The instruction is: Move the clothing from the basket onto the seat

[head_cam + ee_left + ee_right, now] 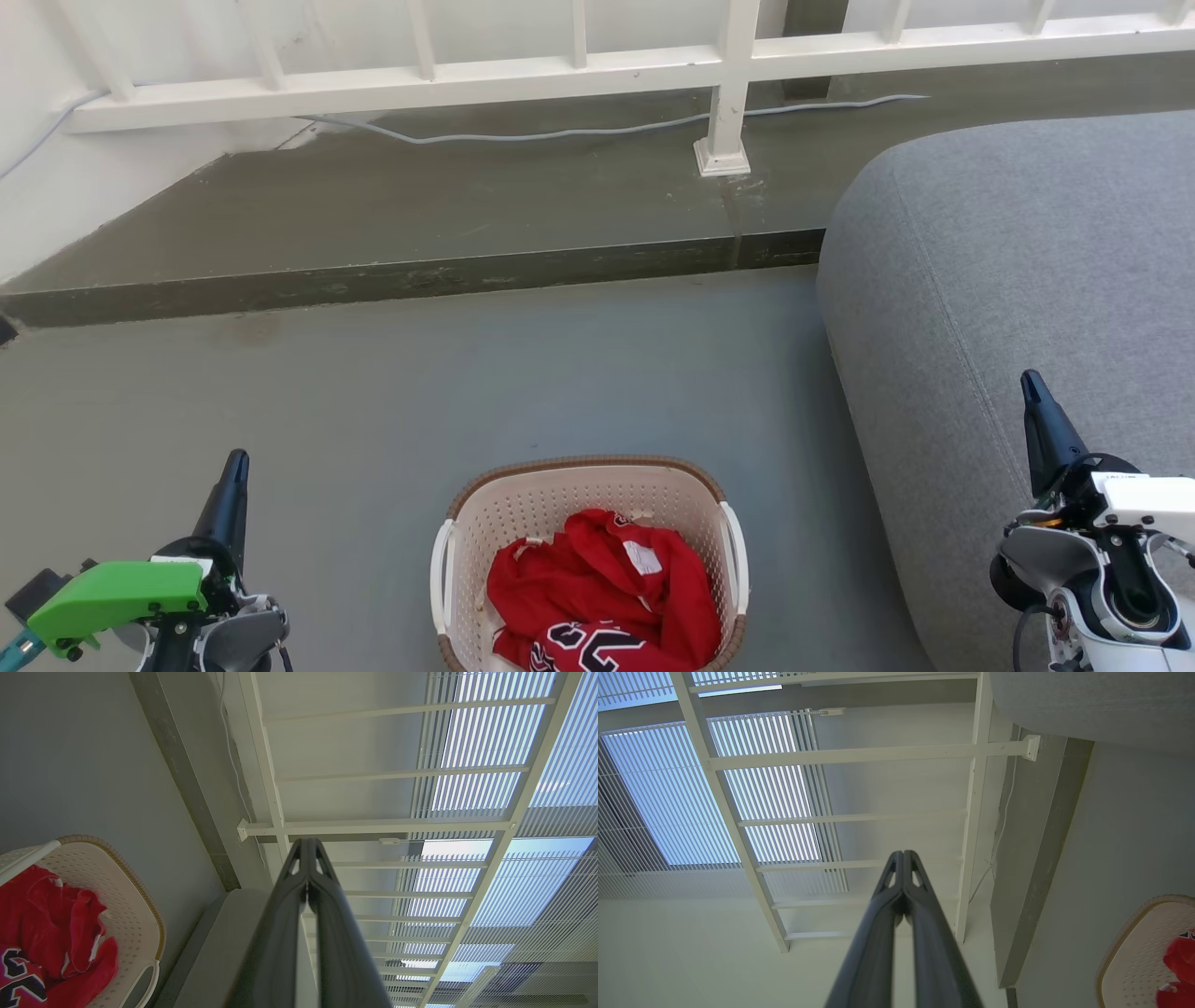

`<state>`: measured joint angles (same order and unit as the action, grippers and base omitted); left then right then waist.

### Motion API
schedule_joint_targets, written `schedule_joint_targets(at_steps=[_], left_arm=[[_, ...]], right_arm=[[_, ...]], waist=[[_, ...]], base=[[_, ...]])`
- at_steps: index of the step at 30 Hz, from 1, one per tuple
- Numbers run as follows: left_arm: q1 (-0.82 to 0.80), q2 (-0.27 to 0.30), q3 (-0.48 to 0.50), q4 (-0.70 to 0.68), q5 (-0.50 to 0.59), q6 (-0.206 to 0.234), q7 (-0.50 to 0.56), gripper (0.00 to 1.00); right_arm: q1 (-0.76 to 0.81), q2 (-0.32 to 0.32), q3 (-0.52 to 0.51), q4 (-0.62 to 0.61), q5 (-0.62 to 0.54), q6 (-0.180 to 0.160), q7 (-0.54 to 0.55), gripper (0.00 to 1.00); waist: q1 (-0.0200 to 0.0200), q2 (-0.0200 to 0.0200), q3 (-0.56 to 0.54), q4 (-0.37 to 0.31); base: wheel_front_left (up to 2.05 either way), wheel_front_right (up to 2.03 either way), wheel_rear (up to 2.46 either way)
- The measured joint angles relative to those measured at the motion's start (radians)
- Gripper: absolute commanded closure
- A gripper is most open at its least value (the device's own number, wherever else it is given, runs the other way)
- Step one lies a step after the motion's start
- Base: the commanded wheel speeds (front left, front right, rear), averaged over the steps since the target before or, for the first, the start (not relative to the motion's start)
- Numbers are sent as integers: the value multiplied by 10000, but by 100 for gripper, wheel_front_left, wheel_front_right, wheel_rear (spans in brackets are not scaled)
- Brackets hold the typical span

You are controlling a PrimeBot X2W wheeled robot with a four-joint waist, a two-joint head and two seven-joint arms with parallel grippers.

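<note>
Reading the jersey (611, 637) first, you find black numerals (583, 647) outlined in white, upside down and cut by the view's bottom edge, so you cannot tell them for sure. The print on a small white tag (642, 557) on the fabric is too small to read. The clothing (597, 583) is bright red, crumpled in a heap inside the cream perforated basket (579, 464), which stands on the grey floor (467, 373) near the grey woven seat (1027, 261), on its left. Your left pincer (233, 467) and right pincer (1032, 387) each have their fingers pressed together, pinching nothing.
</note>
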<state>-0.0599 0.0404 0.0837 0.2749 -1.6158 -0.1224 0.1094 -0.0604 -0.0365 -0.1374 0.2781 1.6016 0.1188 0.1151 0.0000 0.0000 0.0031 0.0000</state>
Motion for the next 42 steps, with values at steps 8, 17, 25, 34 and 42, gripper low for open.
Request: schedule_joint_targets(at_steps=[8, 17, 25, 34, 42], left_arm=[[0, 0, 0, 0, 0, 0, 0, 100], [0, 0, 0, 0, 0, 0, 0, 100], [93, -23, -17, 178, -2, 8, -2, 0], [692, -270, -217, 690, 27, 10, -138, 0], [692, -265, -439, 428, 439, 8, -414, 0]], right_arm=[[0, 0, 0, 0, 0, 0, 0, 100], [0, 0, 0, 0, 0, 0, 0, 100], [120, 65, 2, 167, -2, -52, 0, 0], [753, 343, 146, 752, -12, -59, -148, 0], [753, 334, 326, 631, -416, -58, -397, 0]], waist=[[0, 0, 0, 0], [0, 0, 0, 0], [0, 0, 0, 0], [0, 0, 0, -1], [0, 0, 8, -4]], base=[[0, 0, 0], [0, 0, 0], [0, 0, 0], [0, 0, 0], [0, 0, 0]])
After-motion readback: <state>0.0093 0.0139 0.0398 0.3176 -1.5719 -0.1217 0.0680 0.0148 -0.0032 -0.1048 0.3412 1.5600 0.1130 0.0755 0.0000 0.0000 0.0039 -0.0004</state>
